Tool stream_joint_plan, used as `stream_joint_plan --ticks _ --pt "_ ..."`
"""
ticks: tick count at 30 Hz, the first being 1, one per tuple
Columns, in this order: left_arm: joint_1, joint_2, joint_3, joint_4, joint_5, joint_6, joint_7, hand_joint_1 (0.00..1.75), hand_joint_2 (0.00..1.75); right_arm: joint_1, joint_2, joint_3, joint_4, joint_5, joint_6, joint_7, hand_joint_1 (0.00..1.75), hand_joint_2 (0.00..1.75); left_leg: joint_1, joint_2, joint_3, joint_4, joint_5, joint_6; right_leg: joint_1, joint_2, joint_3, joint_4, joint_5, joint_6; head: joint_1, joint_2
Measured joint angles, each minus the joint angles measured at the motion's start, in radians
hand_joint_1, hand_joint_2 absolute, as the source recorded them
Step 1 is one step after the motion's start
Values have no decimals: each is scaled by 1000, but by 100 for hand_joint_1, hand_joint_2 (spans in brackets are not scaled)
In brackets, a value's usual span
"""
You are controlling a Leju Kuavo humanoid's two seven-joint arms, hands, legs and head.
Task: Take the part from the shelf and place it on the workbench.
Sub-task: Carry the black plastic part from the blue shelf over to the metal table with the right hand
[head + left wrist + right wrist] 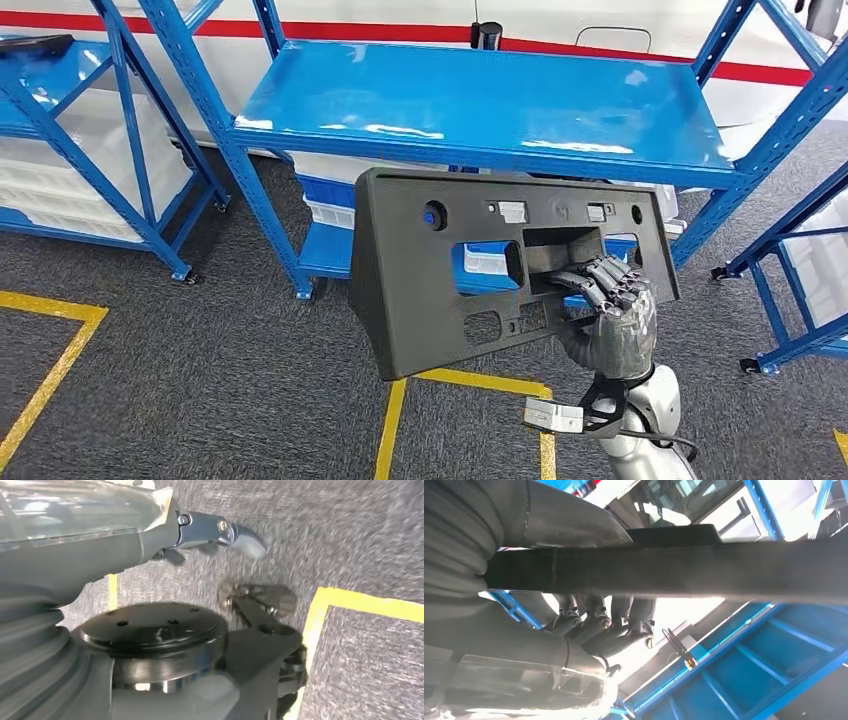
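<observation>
**Me:** Right hand (610, 300) first, since it sits closest under my head camera: its fingers are hooked through the wide opening in the dark panel (480, 260) and clamped on the lower rim of that opening. My wrist camera shows the fingers (599, 622) curled under the panel's edge (674, 572).

**Operator:** Where is the panel now?

**Me:** Off the shelf. It hangs in the air, face toward me, in front of the front edge of the blue shelf (470, 100), and touches neither the shelf nor the floor.

**Operator:** And the left hand?

**Me:** My left hand (220, 535) hangs low over the carpet, holding nothing; how far its fingers are curled I cannot tell from that blurred view.

**Operator:** How would you carry it well?

**Me:** My grip sits toward the panel's right end, so I judge the long left side will want to sag and twist. I'd keep the fingers tight and the wrist steady, and turn slowly so the free corner clears the shelf's blue uprights (215, 120). The workbench isn't in sight, so I'd find it before lowering anything.
</observation>
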State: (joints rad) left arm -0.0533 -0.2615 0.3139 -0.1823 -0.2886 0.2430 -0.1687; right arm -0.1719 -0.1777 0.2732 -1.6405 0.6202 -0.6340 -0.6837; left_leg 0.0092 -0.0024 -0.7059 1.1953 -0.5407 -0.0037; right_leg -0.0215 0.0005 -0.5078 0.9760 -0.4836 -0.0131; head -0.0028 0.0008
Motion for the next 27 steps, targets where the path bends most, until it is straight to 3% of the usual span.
stream_joint_plan --ticks 2,4,6,7,8,9,10,11,12,13,15,18,19,21,22,23,24,25,27 --pt "0 0 9 0 9 -1 -2 0 175 -10 9 20 28 49 0 0 175 175 1 0 10 57 -19 -1 8 -5 -18 2 13 -1 0 0" --pt "1 0 22 0 19 -6 -8 0 175 -3 32 35 45 93 0 0 175 175 -6 -1 109 -70 29 21 12 -8 -34 5 25 5 0 0" --pt "1 0 33 0 26 -12 -15 0 175 8 54 40 49 111 0 0 175 175 -16 1 185 -212 72 53 11 -9 -50 13 28 22 2 0" --pt "1 -1 37 0 27 -14 -17 0 175 13 62 42 51 117 0 0 175 175 -17 4 192 -244 84 64 9 -9 -69 44 10 29 5 0" --pt "0 -2 39 0 28 -18 -19 0 175 21 66 43 51 130 0 0 175 175 -13 8 185 -258 102 67 6 -7 -99 116 -27 37 7 0" --pt "0 -4 41 0 31 -24 -21 0 175 36 75 43 48 156 0 0 175 175 -4 12 175 -268 119 64 0 -5 -112 170 -57 50 10 0" --pt "0 -4 44 0 33 -31 -24 0 175 54 88 41 42 191 0 0 175 175 2 13 159 -262 127 58 -10 -4 -104 191 -69 65 12 0" --pt "0 -4 47 0 37 -38 -26 0 175 76 107 38 34 233 0 0 175 175 8 13 143 -251 132 49 -22 -5 -75 167 -63 85 12 0" --pt "0 -3 49 0 39 -41 -28 0 175 96 129 35 24 273 0 0 175 175 13 13 128 -238 133 40 -29 -3 -26 93 -44 102 13 0" --pt "-1 -3 51 0 41 -43 -29 0 175 113 152 34 13 306 0 2 175 175 15 12 117 -225 133 31 -28 2 2 46 -32 106 15 0" --pt "-1 -1 55 0 44 -44 -31 0 175 149 193 32 -12 360 0 11 175 175 12 7 97 -203 134 17 -24 13 9 22 -32 95 16 0" --pt "2 0 62 0 47 -44 -33 0 175 187 233 34 -45 409 0 45 175 175 18 1 78 -181 126 5 -26 15 -16 38 -26 65 7 0" --pt "2 0 63 0 47 -44 -34 0 175 193 242 35 -55 421 0 62 175 175 21 1 65 -152 96 2 -26 14 -23 38 -19 52 4 0" --pt "2 0 64 0 48 -46 -34 0 175 204 253 40 -76 444 0 96 175 175 23 1 26 -40 2 -1 -19 11 -40 38 -2 28 0 0" --pt "2 0 65 0 48 -49 -34 0 175 209 256 43 -86 454 0 112 175 175 22 0 7 30 -40 -1 -13 10 -50 39 5 19 -2 0" --pt "2 0 65 0 48 -51 -34 0 175 214 257 46 -94 462 0 124 175 175 22 0 -3 83 -62 0 -8 8 -58 39 12 15 -2 0" --pt "2 0 65 0 47 -53 -34 0 175 220 257 49 -102 468 0 132 175 175 22 0 3 105 -62 3 -3 8 -67 39 19 12 -2 0" --pt "2 0 65 0 47 -55 -34 0 175 224 257 51 -109 472 0 138 175 175 21 0 27 92 -46 9 2 8 -76 39 26 12 -2 0" --pt "0 0 65 0 47 -55 -34 0 175 230 257 54 -123 476 0 144 175 175 16 -1 124 -30 -3 27 7 10 -90 39 41 15 -2 0"
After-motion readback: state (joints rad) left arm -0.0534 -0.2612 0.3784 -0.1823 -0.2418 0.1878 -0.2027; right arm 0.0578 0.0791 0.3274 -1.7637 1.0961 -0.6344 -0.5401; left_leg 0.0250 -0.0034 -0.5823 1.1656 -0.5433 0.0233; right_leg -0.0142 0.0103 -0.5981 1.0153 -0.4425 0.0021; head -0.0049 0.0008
